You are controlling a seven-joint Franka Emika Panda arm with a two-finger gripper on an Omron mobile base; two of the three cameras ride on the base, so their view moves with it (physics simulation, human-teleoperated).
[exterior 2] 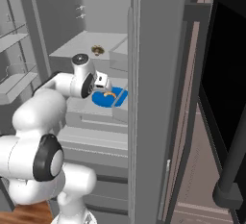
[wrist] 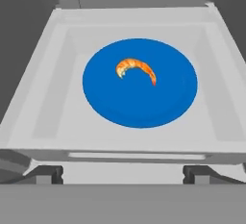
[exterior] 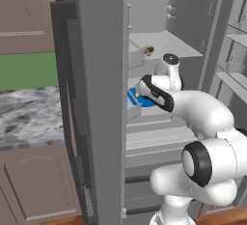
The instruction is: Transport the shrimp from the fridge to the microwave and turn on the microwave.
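The fridge [exterior: 96,74] stands open, pale grey inside with shelves. A small curved orange shrimp [wrist: 136,70] lies on a round blue plate [wrist: 110,103] inside a pale grey drawer tray [wrist: 53,88]. My gripper [wrist: 122,175] hovers just above and in front of the plate, open, with nothing between its dark fingertips [wrist: 50,174]. In the right base view the gripper [exterior 2: 107,87] hangs right beside the shrimp [exterior 2: 110,94] on the plate [exterior 2: 102,100]. The microwave's black glass door [exterior 2: 223,64] with its dark bar handle [exterior 2: 236,155] is at the far right.
A small brown lump [exterior 2: 98,50] sits on the shelf above the plate. The fridge's door edge [exterior 2: 149,98] stands close to the right of the tray. Door bins [exterior: 231,60] line the right door. A marble counter [exterior: 29,115] and brown cabinets lie left of the fridge.
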